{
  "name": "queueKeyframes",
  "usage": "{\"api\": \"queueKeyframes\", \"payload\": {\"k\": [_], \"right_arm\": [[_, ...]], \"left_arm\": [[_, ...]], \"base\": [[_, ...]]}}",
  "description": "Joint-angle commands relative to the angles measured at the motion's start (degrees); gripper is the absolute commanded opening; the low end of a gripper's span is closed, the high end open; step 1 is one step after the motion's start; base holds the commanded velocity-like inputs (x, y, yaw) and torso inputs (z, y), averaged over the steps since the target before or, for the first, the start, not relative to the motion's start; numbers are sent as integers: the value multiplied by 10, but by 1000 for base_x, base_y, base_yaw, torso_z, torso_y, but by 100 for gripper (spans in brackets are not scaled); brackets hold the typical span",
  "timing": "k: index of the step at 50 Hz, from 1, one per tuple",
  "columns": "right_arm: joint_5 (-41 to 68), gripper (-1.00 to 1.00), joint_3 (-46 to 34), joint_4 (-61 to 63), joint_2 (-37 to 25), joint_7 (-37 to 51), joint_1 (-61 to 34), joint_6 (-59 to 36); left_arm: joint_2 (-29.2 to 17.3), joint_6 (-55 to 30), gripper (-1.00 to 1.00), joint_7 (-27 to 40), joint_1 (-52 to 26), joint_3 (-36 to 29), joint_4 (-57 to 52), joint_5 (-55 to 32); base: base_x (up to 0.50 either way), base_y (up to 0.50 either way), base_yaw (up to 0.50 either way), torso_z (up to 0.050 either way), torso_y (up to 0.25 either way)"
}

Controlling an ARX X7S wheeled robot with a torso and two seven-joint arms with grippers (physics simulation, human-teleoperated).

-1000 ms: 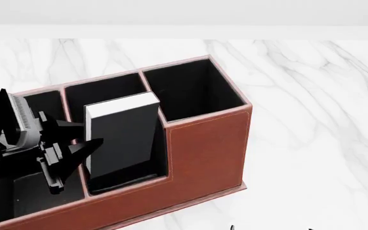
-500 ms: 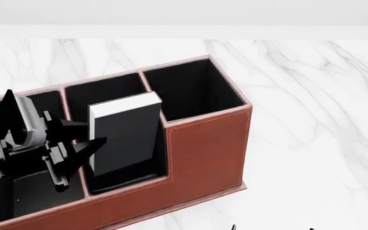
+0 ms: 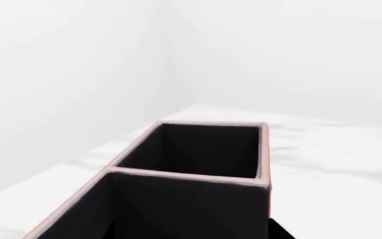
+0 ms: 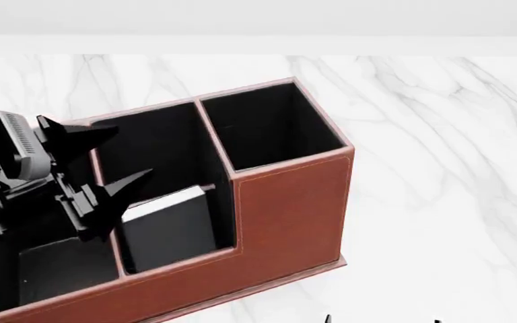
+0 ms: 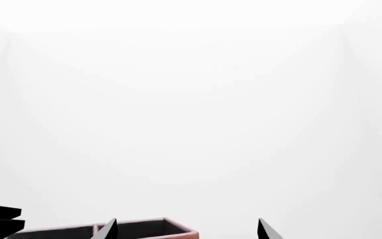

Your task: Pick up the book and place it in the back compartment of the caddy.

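The black book (image 4: 170, 225) with its white page edge up stands low inside the middle compartment of the reddish-brown caddy (image 4: 290, 208), leaning a little, its top below the compartment's back rim. My left gripper (image 4: 104, 158) is open and empty, above the divider to the left of the book and clear of it. The left wrist view shows the caddy's black-lined compartments (image 3: 191, 177) and, at its bottom edge, the fingertips; the book is not in it. My right gripper (image 5: 187, 230) is open and empty, away from the caddy, whose rim (image 5: 157, 221) shows low in that view.
The caddy stands on a white marble table (image 4: 438, 168). Its tall right compartment (image 4: 272, 128) and left compartment (image 4: 48, 269) hold nothing I can see. A white wall lies behind the table.
The left gripper has opened and let go of the book, which has dropped down into the middle compartment. The gripper has moved up and left, away from it.
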State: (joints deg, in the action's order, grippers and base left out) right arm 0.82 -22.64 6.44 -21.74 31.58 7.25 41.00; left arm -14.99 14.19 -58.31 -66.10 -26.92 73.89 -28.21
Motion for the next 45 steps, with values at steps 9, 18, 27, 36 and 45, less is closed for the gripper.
{"api": "queueKeyframes", "payload": {"k": [9, 18, 27, 36, 45], "right_arm": [[-2, 100, -3, -5, 2, 3, -5, -7], [-7, 100, -6, -23, 9, 3, -17, -14], [16, 100, -3, -35, 6, -2, -42, -38], [12, 100, 10, 10, 0, 1, -83, -116], [2, 100, 14, 65, 0, -1, -126, -192]], "left_arm": [[-85, -182, 100, 96, 180, 13, -410, -32], [-151, -238, 100, 156, 286, 19, -642, -72], [-185, -256, 100, 181, 332, 20, -733, -86], [-214, -274, 100, 216, 367, 26, -816, -97], [-234, -282, 100, 232, 379, 34, -869, -107]], "base": [[0, 0, 0, 0, 0], [0, 0, 0, 0, 0], [0, 0, 0, 0, 0], [0, 0, 0, 0, 0], [0, 0, 0, 0, 0]]}}
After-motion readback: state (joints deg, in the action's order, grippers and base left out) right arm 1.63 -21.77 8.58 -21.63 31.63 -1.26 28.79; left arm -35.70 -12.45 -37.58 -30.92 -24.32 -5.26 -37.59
